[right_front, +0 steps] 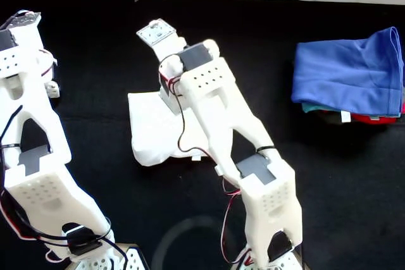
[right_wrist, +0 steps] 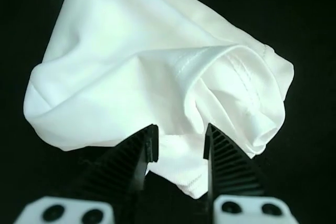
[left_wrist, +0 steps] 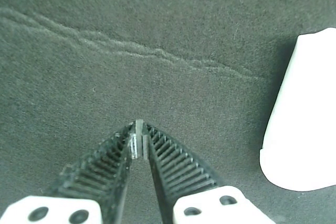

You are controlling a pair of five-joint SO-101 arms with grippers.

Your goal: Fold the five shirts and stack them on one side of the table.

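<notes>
White shirt [right_wrist: 131,61] lies beneath parted right end effector [right_wrist: 180,130].

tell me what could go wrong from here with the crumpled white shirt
1. The right gripper stands open at a bunched hem of the crumpled white fabric shirt; closing there may catch only one layer and pull the fold apart.
2. The left gripper is shut over the black table cloth, off the shirt, so nothing pins it; a pull could drag it whole.
</notes>
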